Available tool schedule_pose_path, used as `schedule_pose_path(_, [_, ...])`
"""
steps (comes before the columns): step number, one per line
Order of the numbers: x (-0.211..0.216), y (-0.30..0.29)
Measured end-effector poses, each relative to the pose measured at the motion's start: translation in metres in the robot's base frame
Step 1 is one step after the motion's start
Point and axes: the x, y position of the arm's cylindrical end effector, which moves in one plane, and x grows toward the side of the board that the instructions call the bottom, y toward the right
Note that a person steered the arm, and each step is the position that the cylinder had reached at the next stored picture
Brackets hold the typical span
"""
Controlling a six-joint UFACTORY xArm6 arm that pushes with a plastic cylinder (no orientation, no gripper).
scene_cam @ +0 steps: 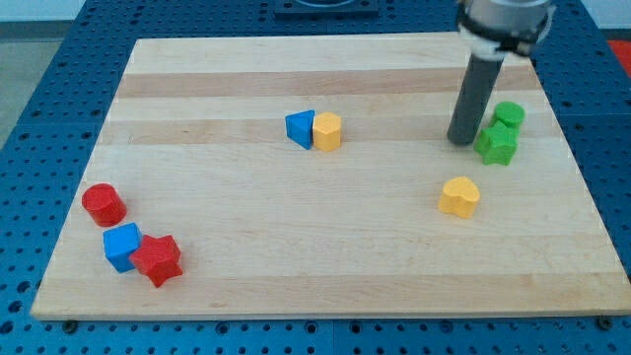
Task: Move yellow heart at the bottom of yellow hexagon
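The yellow heart [459, 196] lies at the view's right, below the middle. The yellow hexagon [327, 130] sits near the board's centre, touching a blue triangle [301, 128] on its left. My tip [460, 141] rests on the board above the yellow heart, about a block's width from it, and just left of the green blocks. The heart lies to the right of the hexagon and lower in the view.
A green star [496, 145] and a green cylinder [509, 115] sit right of my tip. At the view's bottom left are a red cylinder [104, 204], a blue cube [122, 246] and a red star [158, 259]. The wooden board [296, 276] ends at blue matting.
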Motion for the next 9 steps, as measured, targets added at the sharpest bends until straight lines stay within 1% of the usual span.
schedule_pose_path(1, [0.047,-0.021])
schedule_pose_path(2, [0.061,-0.021])
schedule_pose_path(3, [0.061,-0.017])
schedule_pose_path(5, [0.051,0.074])
schedule_pose_path(6, [0.064,0.115])
schedule_pose_path(7, [0.090,0.113])
schedule_pose_path(8, [0.116,0.068])
schedule_pose_path(9, [0.116,-0.017])
